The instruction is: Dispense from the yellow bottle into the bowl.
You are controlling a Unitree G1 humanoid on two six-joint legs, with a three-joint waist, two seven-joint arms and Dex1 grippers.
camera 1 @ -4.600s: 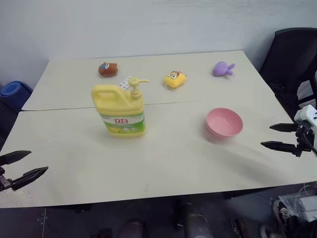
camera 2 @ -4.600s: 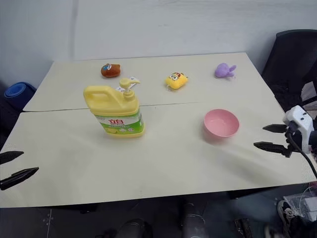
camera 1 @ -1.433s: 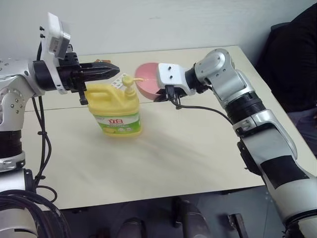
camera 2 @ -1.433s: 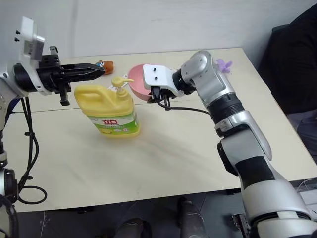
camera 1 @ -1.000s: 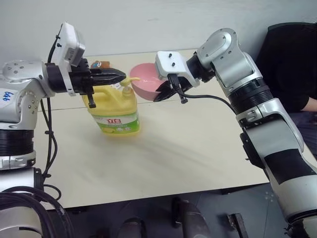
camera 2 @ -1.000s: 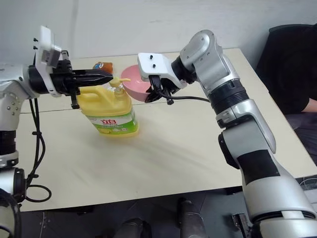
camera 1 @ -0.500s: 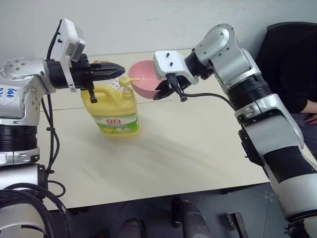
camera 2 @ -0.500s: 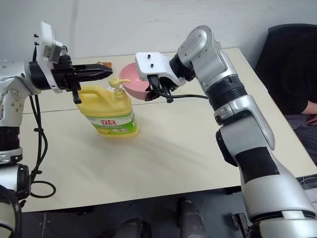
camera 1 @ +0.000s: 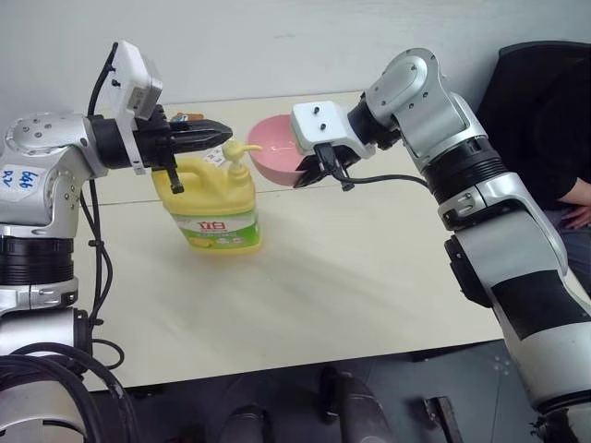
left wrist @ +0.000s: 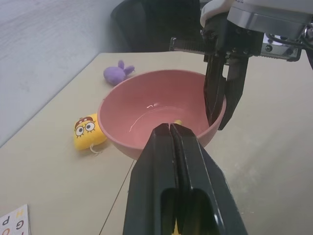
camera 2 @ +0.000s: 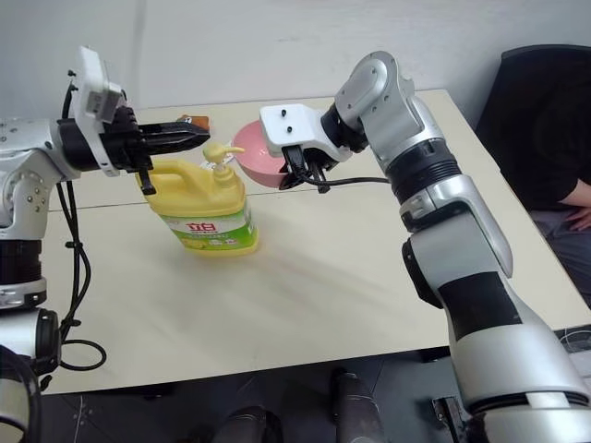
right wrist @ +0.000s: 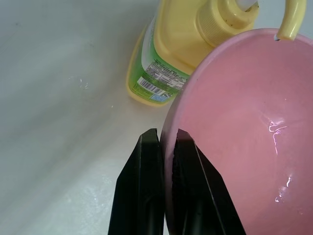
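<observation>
Jaws pinching bowl (camera 1: 273, 155) rim beside yellow bottle (camera 1: 211, 201)

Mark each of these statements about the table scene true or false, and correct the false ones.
1. The right gripper pinches the rim of the pink bowl. True.
2. The bowl rests flat on the table. False: it is held up in the air beside the pump of the yellow bottle.
3. The left gripper is shut, above the bottle. True.
4. The bottle lies on its side. False: it stands upright.
5. The pump spout reaches the bowl's rim. True.
</observation>
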